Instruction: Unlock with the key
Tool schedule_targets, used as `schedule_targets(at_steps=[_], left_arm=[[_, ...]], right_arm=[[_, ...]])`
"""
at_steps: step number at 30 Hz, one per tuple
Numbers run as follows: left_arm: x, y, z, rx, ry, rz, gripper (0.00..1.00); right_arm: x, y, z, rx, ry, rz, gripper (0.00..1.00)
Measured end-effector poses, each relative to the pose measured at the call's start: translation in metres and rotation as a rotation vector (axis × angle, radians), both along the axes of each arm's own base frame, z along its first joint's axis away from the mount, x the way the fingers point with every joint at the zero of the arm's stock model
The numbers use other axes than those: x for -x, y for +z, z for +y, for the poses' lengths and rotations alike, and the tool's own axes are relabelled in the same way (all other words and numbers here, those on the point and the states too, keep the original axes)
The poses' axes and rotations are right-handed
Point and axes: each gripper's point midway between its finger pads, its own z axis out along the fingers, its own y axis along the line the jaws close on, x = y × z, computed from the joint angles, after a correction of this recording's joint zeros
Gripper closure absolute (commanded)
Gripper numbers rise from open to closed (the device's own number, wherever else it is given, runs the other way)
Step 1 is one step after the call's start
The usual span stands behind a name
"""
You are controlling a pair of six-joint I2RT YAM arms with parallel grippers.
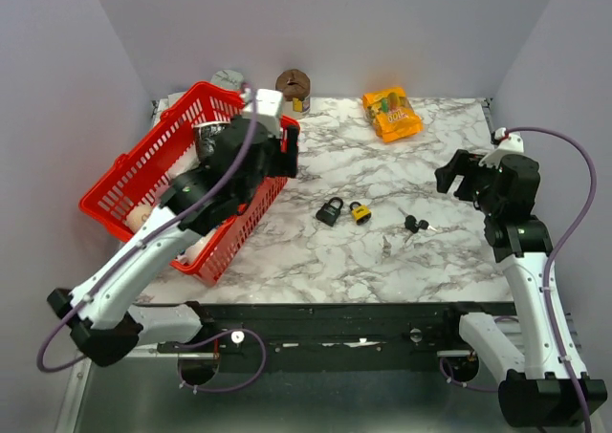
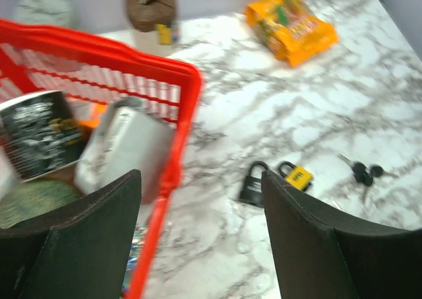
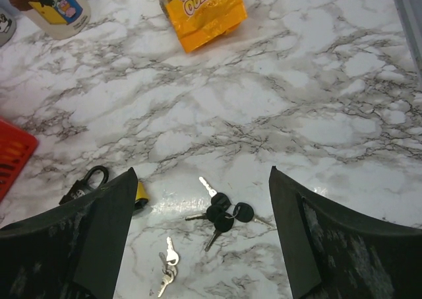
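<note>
Left tool (image 1: 290,156): yours is spread wide, holding nothing, above the red basket's (image 1: 239,227) right rim.
Right tool (image 1: 457,177): spread, empty, over the table's (image 1: 382,170) right side.
Padlocks: black padlock (image 1: 329,211) and yellow padlock (image 1: 360,212) side by side, mid-table.
Keys: black-headed keys (image 1: 416,226) lie right of the yellow padlock; small silver keys (image 1: 387,247) near-left of them.

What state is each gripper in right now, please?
Left gripper: open, holding nothing.
Right gripper: open, holding nothing, above the keys.
</note>
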Motion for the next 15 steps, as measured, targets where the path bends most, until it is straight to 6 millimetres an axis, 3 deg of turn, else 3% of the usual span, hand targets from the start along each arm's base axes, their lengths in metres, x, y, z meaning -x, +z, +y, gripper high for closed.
schedule_targets(at_steps=[6,12,15], left_arm=[[0.014,-0.042,-0.100,-0.033,-0.200,0.096,0.19],[0.028,-0.081,-0.161,0.007,-0.326,0.229,0.18],[0.033,-0.096,-0.179,0.028,-0.364,0.289,0.15]], right_arm=[[0.005,-0.004,0.004,-0.027,0.007,0.023,0.11],[0.008,-0.005,0.008,-0.046,0.025,0.029,0.17],[0.012,-0.020,0.015,-0.078,0.050,0.071,0.20]])
